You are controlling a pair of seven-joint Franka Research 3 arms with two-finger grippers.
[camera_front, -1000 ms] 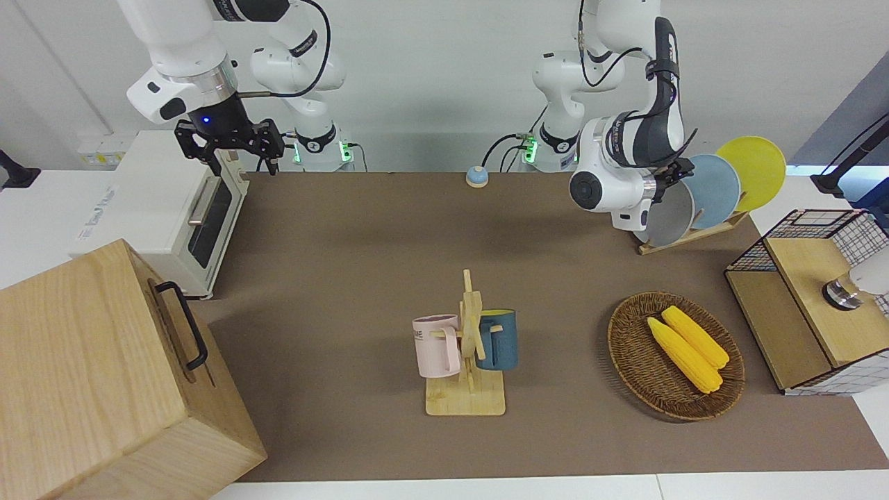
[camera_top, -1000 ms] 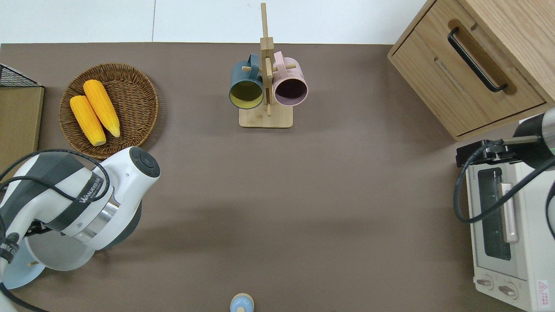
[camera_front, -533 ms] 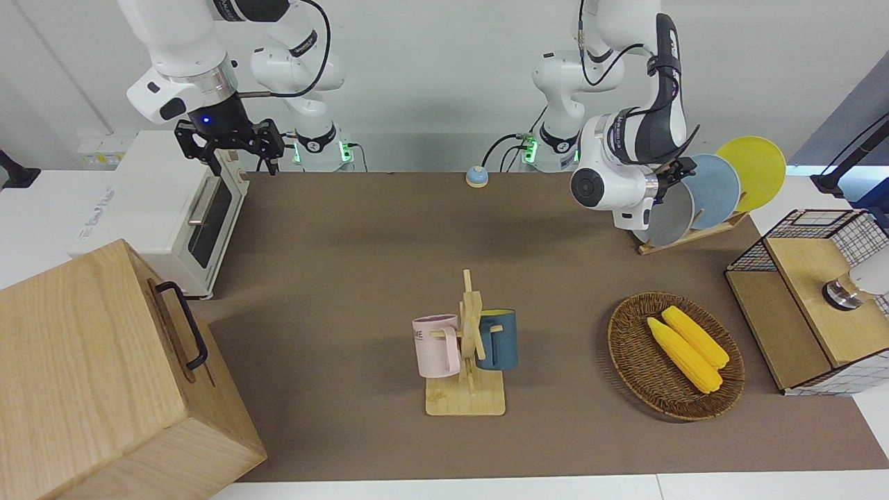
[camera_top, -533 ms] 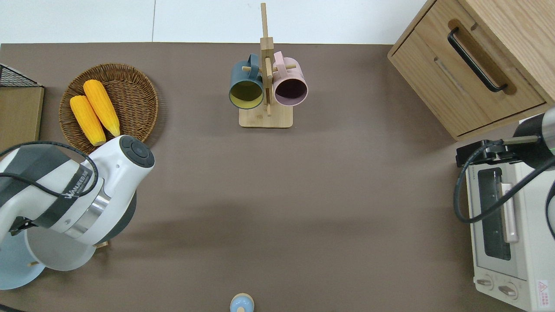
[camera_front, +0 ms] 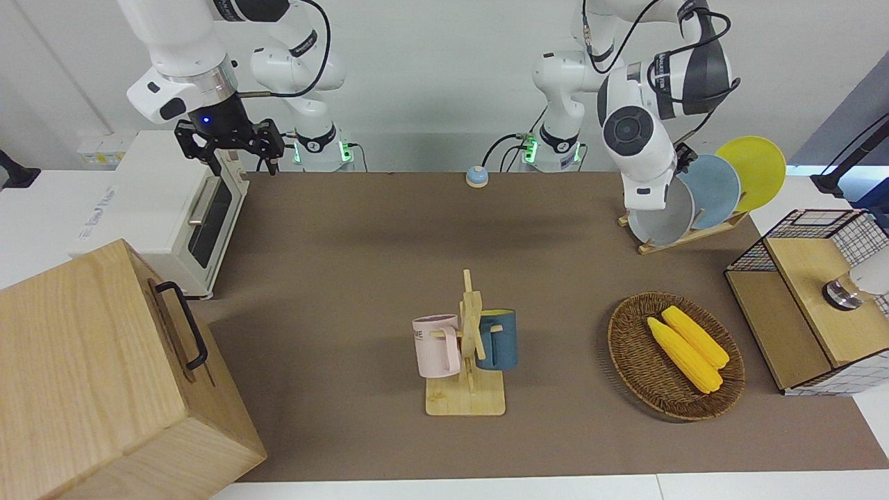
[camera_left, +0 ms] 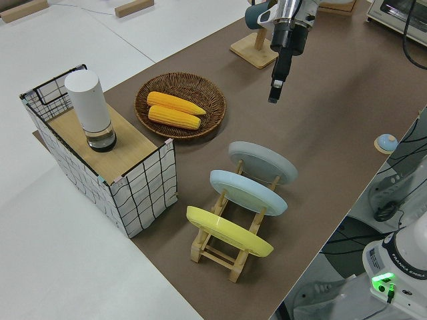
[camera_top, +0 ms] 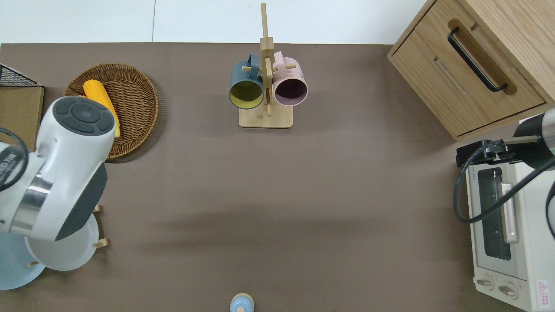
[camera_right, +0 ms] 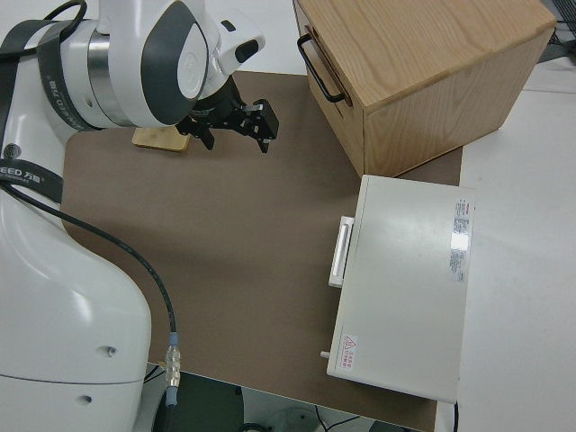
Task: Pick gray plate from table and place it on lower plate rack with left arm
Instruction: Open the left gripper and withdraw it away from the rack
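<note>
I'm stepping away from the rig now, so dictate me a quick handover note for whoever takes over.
Left gripper: up in the air, holding nothing.
Right gripper: parked.
Gray plate: standing in the end slot of the lower plate rack, beside the light blue plate.
Done: pick and place.
Left: probably only retracting the left arm.

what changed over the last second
The left arm has risen clear of the gray plate. The plate rests in the lower plate rack beside the blue plate. The right arm stayed parked; everything else is unmoved.
</note>
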